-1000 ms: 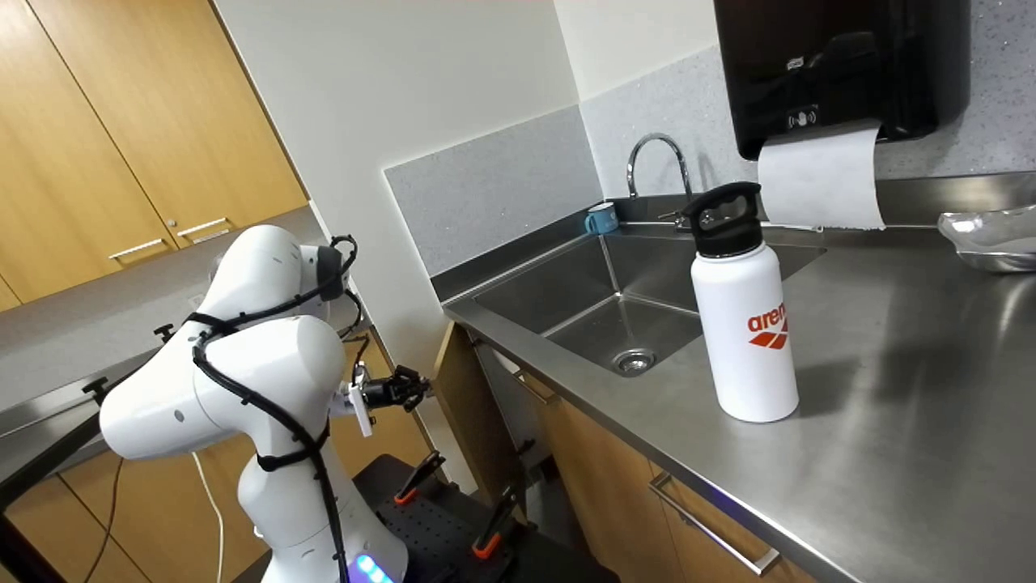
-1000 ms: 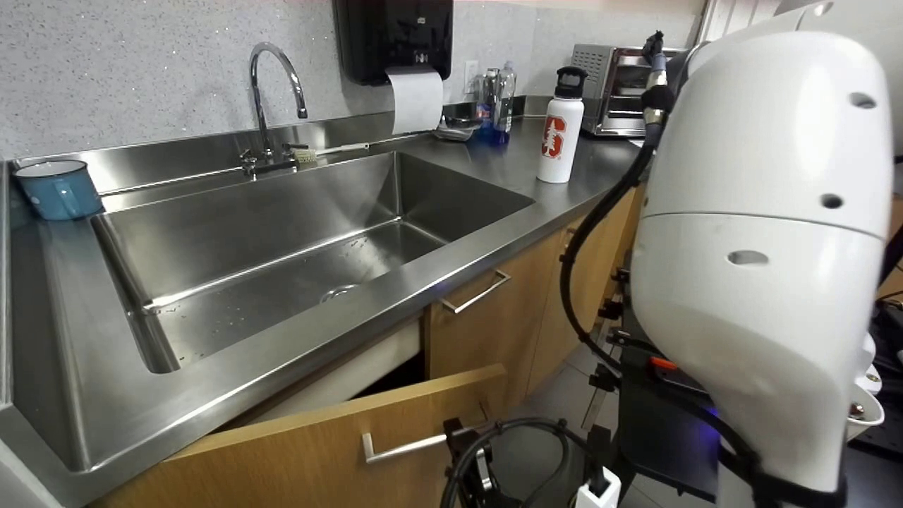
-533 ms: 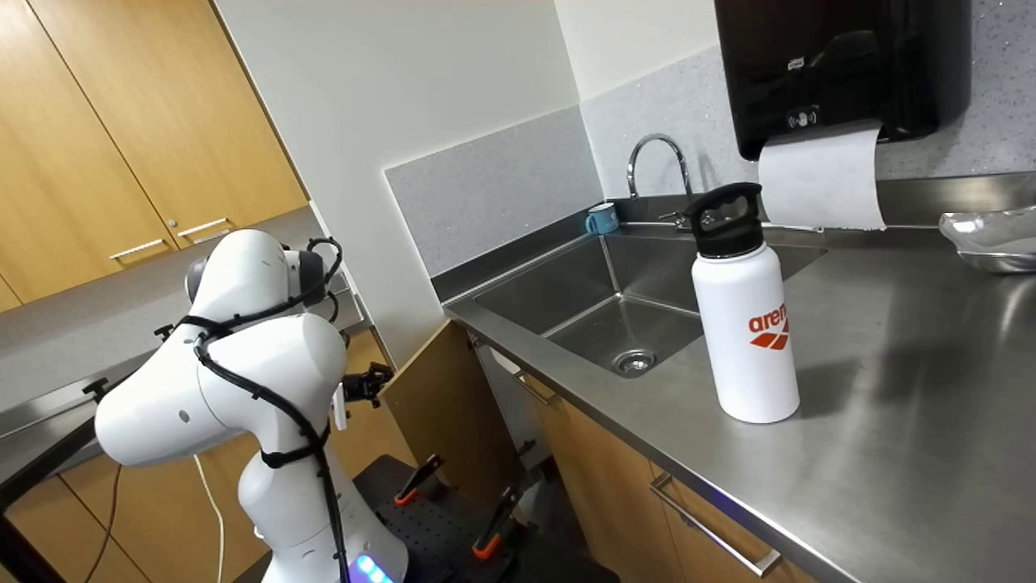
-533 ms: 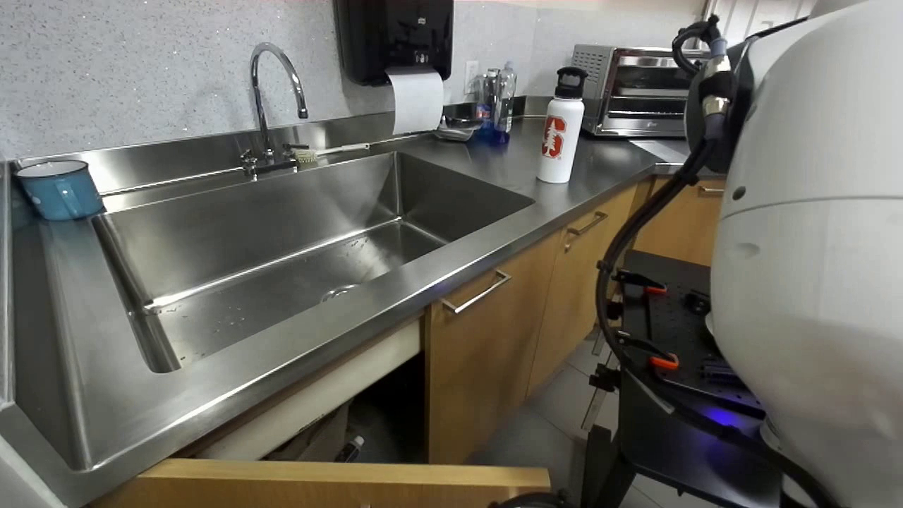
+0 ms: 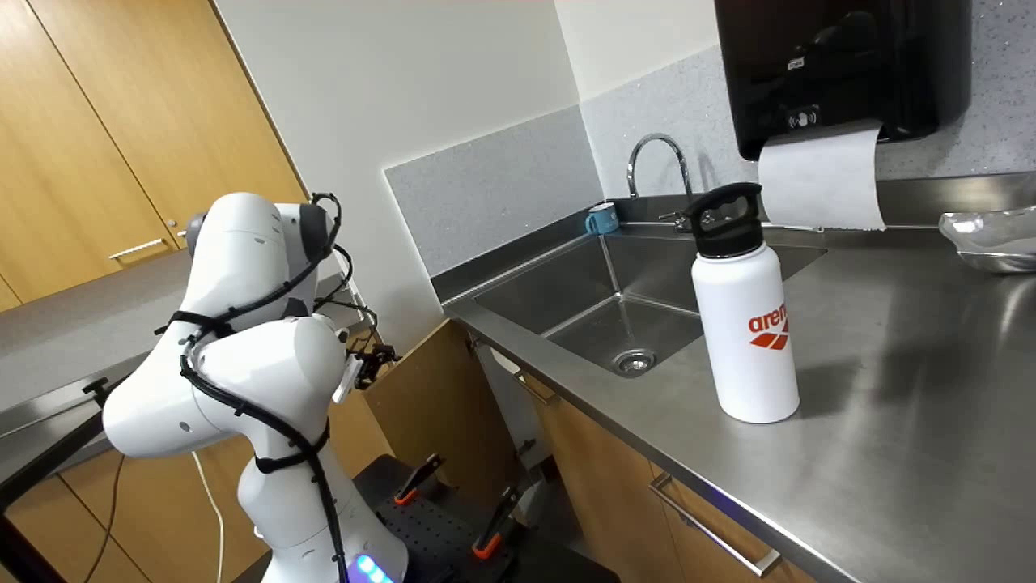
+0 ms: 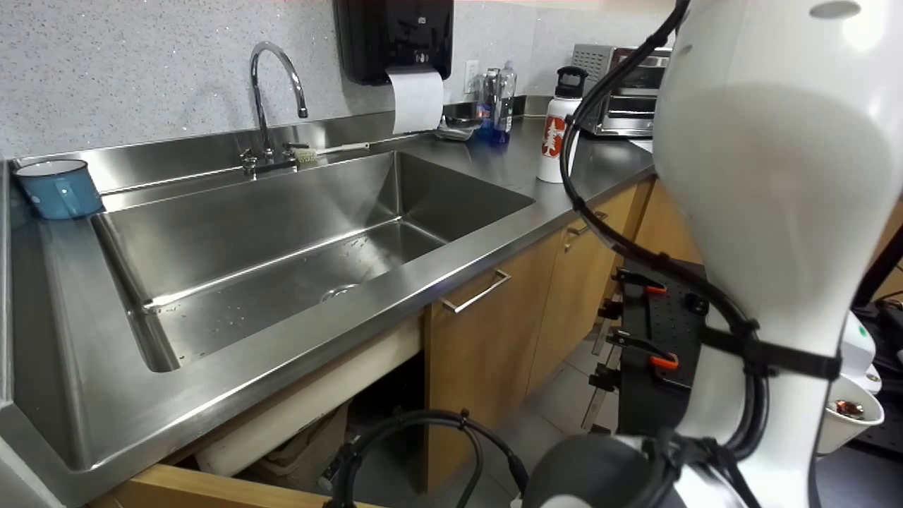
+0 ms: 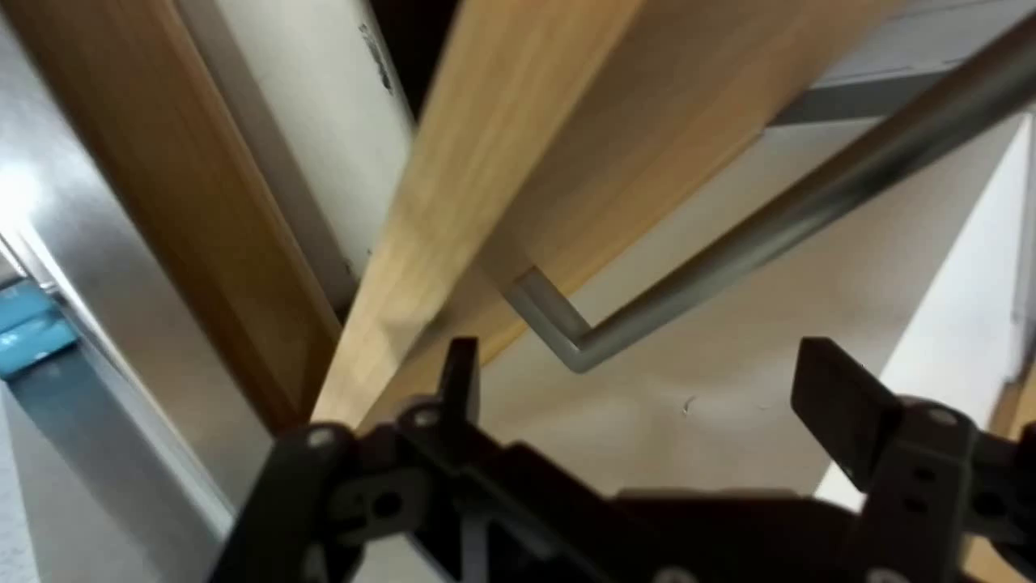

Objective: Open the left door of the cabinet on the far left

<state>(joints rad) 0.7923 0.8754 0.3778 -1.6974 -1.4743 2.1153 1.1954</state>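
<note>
In an exterior view the door (image 5: 449, 405) stands swung out, low and left of centre, below and left of the sink (image 5: 558, 291); in the wrist view its top edge slants from top middle towards lower left. The claw (image 7: 639, 376) is spread wide, gripping nothing: the bend of the handle (image 7: 797, 209) shows mid-frame, above the gap, and whether the claw touches the door I cannot tell. I judge the opening nearly or wholly done, so the danger lies mostly in leaving. A careless sideways move could hook one side of the claw on the handle and drag the door back towards closing; a hard push the other way could force it past its limit. The loop of cable (image 6: 423, 419) at bottom centre of an exterior view crosses the door's edge in that frame, and could snag there should the arm (image 6: 769, 212) lift. Lower down, the door might knock the stand (image 5: 534, 559) if the two are as close as they look.
</note>
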